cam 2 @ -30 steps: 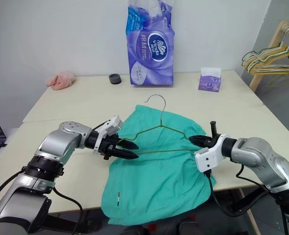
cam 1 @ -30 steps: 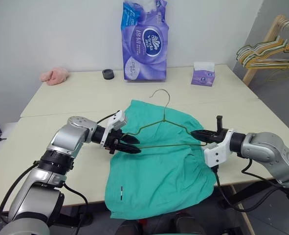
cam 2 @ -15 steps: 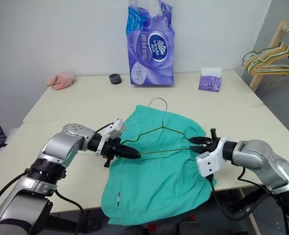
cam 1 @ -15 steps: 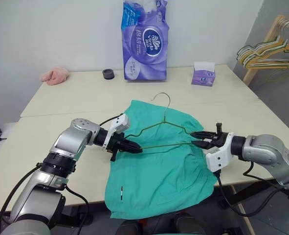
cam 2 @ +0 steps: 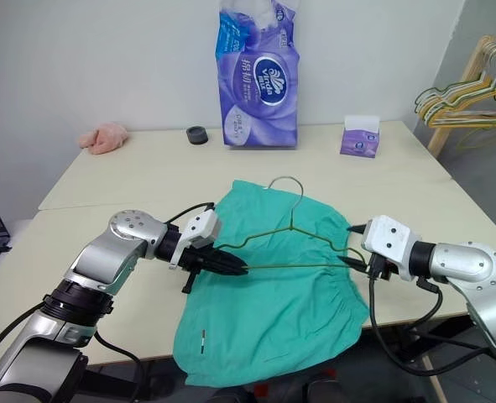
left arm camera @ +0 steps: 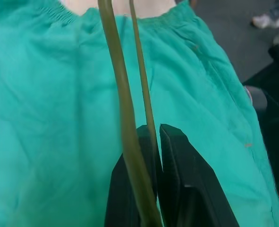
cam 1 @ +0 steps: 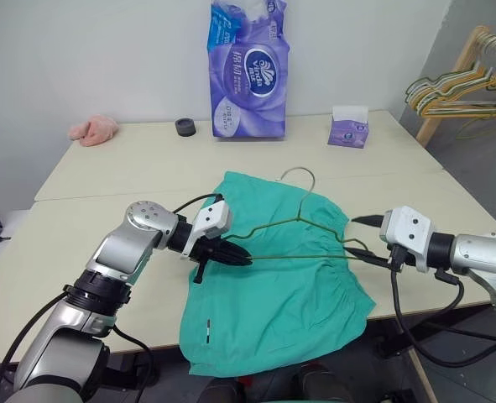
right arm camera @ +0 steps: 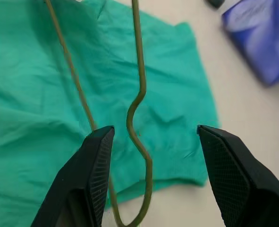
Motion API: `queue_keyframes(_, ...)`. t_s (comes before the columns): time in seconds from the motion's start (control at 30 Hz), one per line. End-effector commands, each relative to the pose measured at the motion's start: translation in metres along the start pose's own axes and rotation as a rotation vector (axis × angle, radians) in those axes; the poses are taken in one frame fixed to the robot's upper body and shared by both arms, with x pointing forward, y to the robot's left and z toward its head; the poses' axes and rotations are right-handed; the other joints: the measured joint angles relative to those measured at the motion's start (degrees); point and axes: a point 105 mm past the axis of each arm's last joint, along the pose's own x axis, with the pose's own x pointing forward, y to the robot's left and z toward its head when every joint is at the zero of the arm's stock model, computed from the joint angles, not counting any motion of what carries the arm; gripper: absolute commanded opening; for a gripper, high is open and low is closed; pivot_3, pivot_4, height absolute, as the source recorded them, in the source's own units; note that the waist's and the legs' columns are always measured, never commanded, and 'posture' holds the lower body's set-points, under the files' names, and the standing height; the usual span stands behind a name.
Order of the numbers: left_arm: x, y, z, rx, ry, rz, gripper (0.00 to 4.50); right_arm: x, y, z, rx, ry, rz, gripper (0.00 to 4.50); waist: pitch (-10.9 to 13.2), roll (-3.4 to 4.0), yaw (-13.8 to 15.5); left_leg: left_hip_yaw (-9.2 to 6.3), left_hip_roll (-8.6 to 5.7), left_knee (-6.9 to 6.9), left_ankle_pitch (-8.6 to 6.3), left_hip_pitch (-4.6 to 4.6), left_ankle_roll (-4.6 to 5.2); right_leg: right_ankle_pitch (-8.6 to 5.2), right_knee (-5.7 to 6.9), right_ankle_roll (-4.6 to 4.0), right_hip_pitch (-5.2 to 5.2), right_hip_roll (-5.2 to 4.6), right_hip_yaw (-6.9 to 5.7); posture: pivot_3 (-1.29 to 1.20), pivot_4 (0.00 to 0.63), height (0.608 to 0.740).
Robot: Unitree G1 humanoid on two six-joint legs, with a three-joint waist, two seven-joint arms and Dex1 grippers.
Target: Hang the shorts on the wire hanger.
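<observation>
Left tool is clamped tight on the left corner of the wire hanger, holding it just over the shorts, which lie spread on the desk. Right tool is partly open, fingers straddling the hanger's right corner without gripping it.

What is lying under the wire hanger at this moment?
Under the wire hanger the teal shorts lie spread flat on the table, partly hanging over its near edge. The tabletop directly beneath the fabric is covered and cannot be seen.
</observation>
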Motion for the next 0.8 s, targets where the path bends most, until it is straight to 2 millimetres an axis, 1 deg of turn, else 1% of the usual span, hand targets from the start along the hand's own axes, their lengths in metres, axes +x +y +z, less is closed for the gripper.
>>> queue_keyframes(0.03,0.002,-0.001,0.012,0.117,0.015,-0.017,0.00,-0.003,0.015,0.010,0.088,0.008,0.103,2.98,0.01,-0.02,0.00,0.00,0.00,0.00,0.00,0.00,0.00,0.00,-0.01,0.00,0.00,0.00,-0.01,-0.17,0.062,0.740)
queue_keyframes(0.17,0.005,-0.003,0.018,0.158,0.004,-0.033,0.00,0.001,0.022,0.008,0.142,0.067,0.175,2.98,0.02,-0.01,-0.14,0.02,0.00,0.00,0.00,-0.02,0.00,-0.01,-0.04,0.01,-0.01,0.00,0.01,-0.17,0.061,0.740)
queue_keyframes(0.23,0.007,-0.005,0.019,0.170,0.003,-0.042,0.00,0.004,0.025,0.006,0.139,0.095,0.210,2.98,0.03,-0.02,-0.12,0.04,0.01,0.00,0.00,-0.02,0.00,-0.01,-0.07,0.02,-0.02,0.00,-0.01,-0.16,0.062,0.740)
queue_keyframes(0.4,0.009,-0.009,0.018,0.189,0.007,-0.053,0.00,0.011,0.030,-0.005,0.142,0.168,0.258,2.98,0.04,-0.04,-0.09,0.03,0.01,-0.02,-0.01,-0.05,0.00,-0.01,-0.11,0.02,-0.04,-0.01,-0.02,-0.16,0.062,0.740)
queue_keyframes(0.5,0.011,-0.011,0.019,0.190,0.004,-0.057,0.00,0.017,0.030,-0.009,0.153,0.177,0.256,2.44,0.05,-0.05,-0.07,0.03,0.01,-0.02,-0.01,-0.06,0.01,-0.01,-0.12,0.02,-0.03,-0.02,-0.02,-0.15,0.061,0.740)
queue_keyframes(0.73,0.012,-0.011,0.019,0.193,0.008,-0.056,0.00,0.017,0.030,-0.010,0.179,0.189,0.258,0.09,0.06,-0.05,-0.05,0.02,0.01,-0.02,0.00,-0.06,0.00,-0.01,-0.11,0.03,-0.04,-0.02,-0.04,-0.15,0.061,0.740)
queue_keyframes(0.8,0.013,-0.010,0.020,0.197,0.006,-0.050,0.00,0.016,0.031,-0.012,0.185,0.194,0.261,0.04,0.06,-0.05,-0.05,0.02,0.01,-0.02,-0.01,-0.06,0.00,-0.01,-0.11,0.03,-0.04,-0.02,-0.03,-0.15,0.061,0.740)
